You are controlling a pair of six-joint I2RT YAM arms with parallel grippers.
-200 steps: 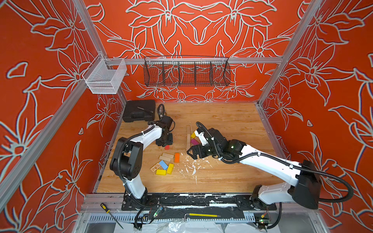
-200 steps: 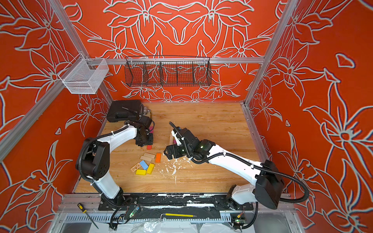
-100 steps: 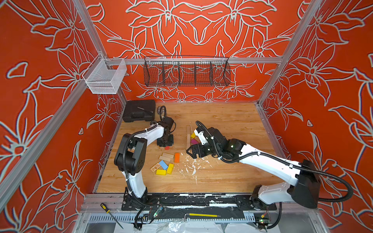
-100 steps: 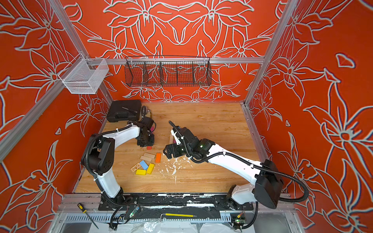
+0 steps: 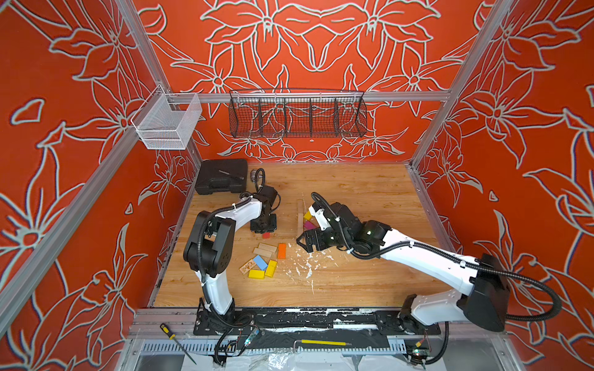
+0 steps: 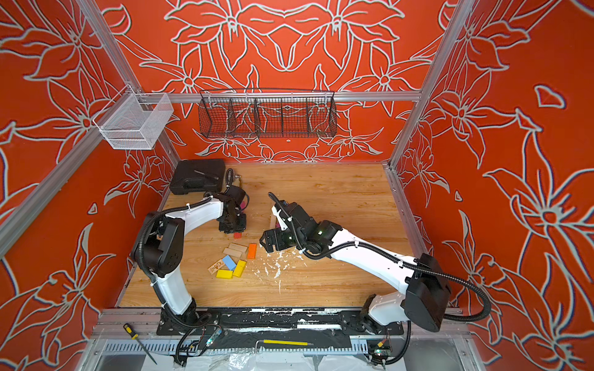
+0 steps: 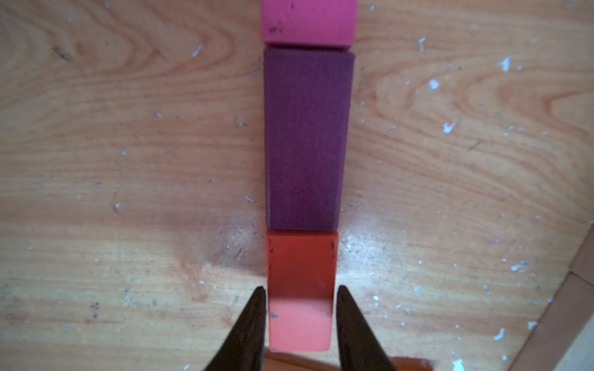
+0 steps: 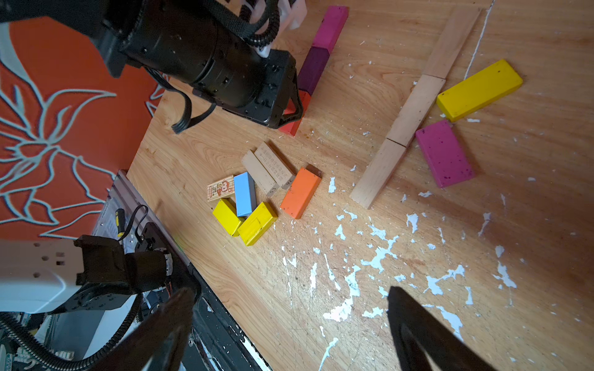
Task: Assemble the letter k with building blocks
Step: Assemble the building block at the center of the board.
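Observation:
A red block (image 7: 302,257) lies flat on the table, end to end with a purple block (image 7: 305,138) and a magenta block (image 7: 308,21). My left gripper (image 7: 300,289) is shut on the red block's near end, one finger against each long side. In a top view the left gripper (image 5: 263,225) stands over that red block (image 5: 266,235). Three plain blocks (image 8: 414,106) form a straight line, with a yellow block (image 8: 479,90) and a magenta block (image 8: 445,154) slanting off it. My right gripper (image 8: 291,290) hangs open over the flecked wood, holding nothing.
A loose pile holds an orange block (image 8: 300,192), two plain blocks (image 8: 268,168), a light blue block (image 8: 244,194), two yellow blocks (image 8: 257,223) and a printed block (image 8: 220,192). White flecks (image 5: 305,263) litter the table. A black case (image 5: 221,176) sits at the back left.
My left gripper's jaws have closed in on the red block, and the left arm's elbow has swung slightly inward and toward the back. The right arm has not moved.

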